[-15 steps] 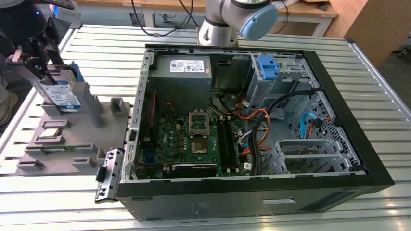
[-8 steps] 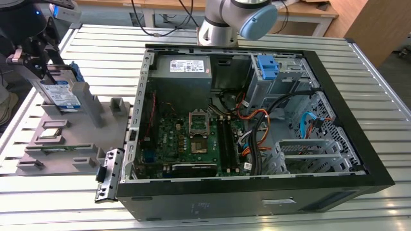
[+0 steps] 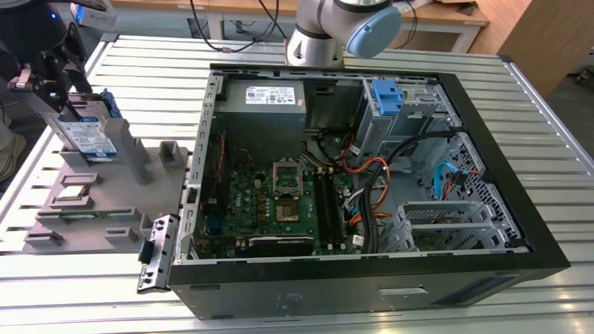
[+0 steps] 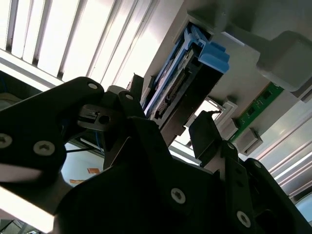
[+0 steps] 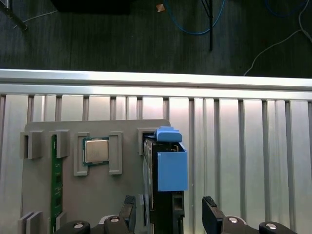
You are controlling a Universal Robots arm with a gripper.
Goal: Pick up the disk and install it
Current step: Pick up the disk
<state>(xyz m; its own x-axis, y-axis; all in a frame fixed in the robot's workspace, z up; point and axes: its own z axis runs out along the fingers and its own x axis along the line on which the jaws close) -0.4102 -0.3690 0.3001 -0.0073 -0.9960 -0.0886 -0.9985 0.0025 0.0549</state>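
Observation:
The disk (image 3: 90,137) stands on edge in a slot of the grey holder plate (image 3: 111,202) at the exterior view's left, its white label with a blue band facing out. Its blue carrier bracket (image 5: 171,165) shows in both wrist views, and its connector edge (image 4: 171,92) in the second wrist view. My gripper (image 3: 54,87) hangs just over the disk's top. In the first wrist view the gripper (image 5: 169,212) is open, one black finger (image 5: 210,214) on each side of the disk with a gap. The second wrist view shows the gripper (image 4: 169,102) straddling the disk the same way.
An open computer case (image 3: 519,229) lies to the right of the holder, with a motherboard (image 3: 278,202), a grey power supply (image 3: 271,97), a blue caddy (image 3: 385,97) and loose cables. The holder also carries a processor (image 5: 96,150) and a memory stick (image 5: 56,175). The slatted metal table (image 5: 253,146) ends near the holder.

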